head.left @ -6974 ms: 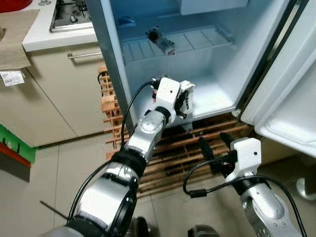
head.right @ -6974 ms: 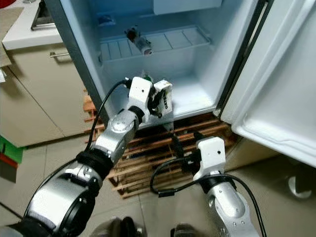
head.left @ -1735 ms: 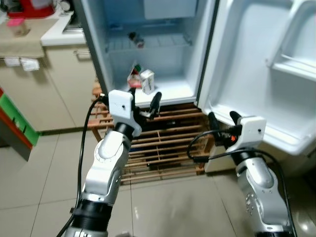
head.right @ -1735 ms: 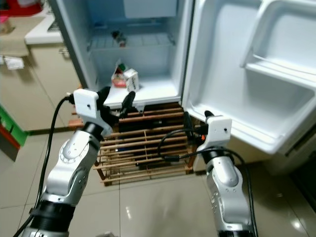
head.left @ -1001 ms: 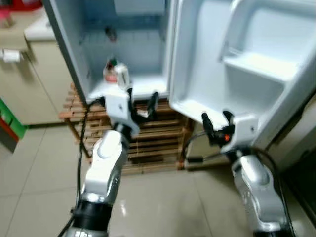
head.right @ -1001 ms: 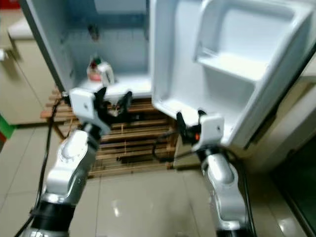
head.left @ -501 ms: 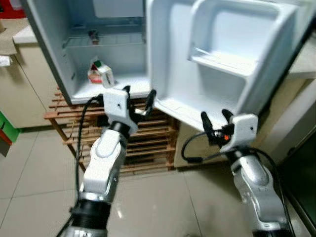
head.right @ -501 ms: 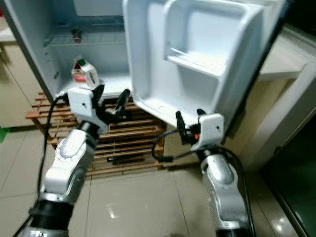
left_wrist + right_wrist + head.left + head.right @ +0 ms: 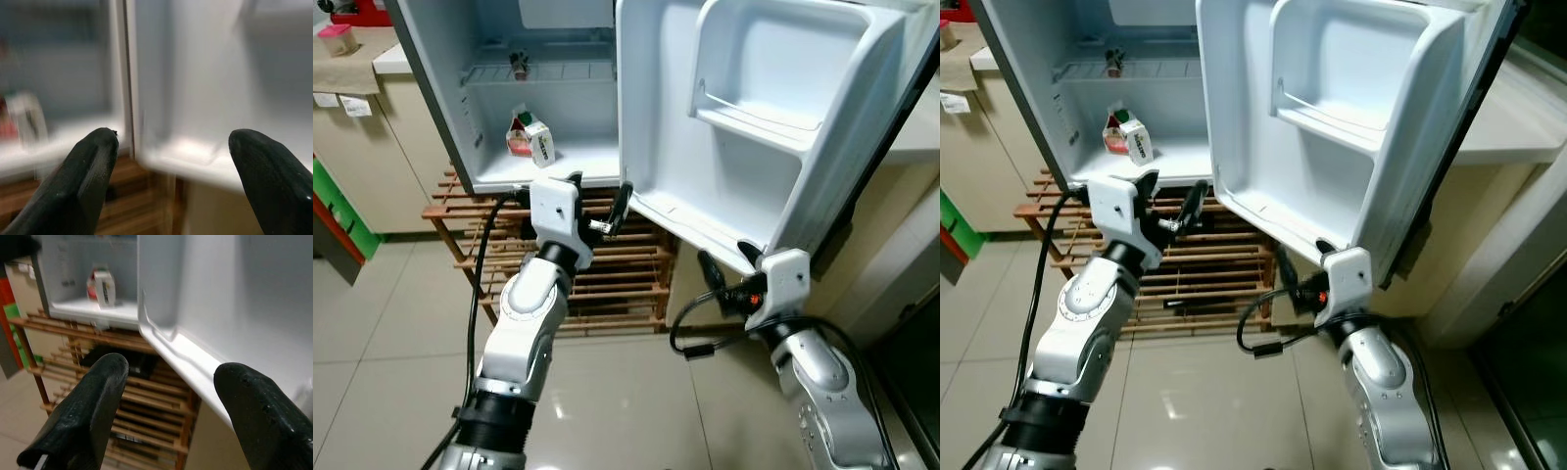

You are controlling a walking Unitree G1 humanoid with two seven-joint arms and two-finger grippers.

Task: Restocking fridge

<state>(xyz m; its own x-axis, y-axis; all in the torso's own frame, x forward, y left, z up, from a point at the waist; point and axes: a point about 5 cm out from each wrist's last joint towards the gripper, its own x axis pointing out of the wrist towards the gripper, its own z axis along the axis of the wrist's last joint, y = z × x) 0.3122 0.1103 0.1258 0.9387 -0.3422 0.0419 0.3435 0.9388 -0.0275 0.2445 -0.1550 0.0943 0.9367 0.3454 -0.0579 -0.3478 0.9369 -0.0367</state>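
The fridge (image 9: 440,108) stands open, and its white door (image 9: 754,127) is swung wide open to the right. A small carton (image 9: 530,139) stands on the fridge floor, and a small bottle (image 9: 518,65) lies on the wire shelf above it. My left gripper (image 9: 599,201) is open and empty, hovering before the fridge floor's front lip beside the door's inner edge (image 9: 131,98). My right gripper (image 9: 726,266) is open and empty just under the door's lower edge (image 9: 181,350). The carton (image 9: 101,286) is also in the right wrist view.
A wooden slatted rack (image 9: 617,284) holds the fridge up off the tiled floor (image 9: 391,372). A beige cabinet with a counter (image 9: 352,108) stands on the left. A pale counter (image 9: 913,132) lies behind the door on the right.
The left gripper let go of the carton, which now stands in the fridge. The door stands about as wide open as before. My right gripper has risen to just below the door's bottom edge.
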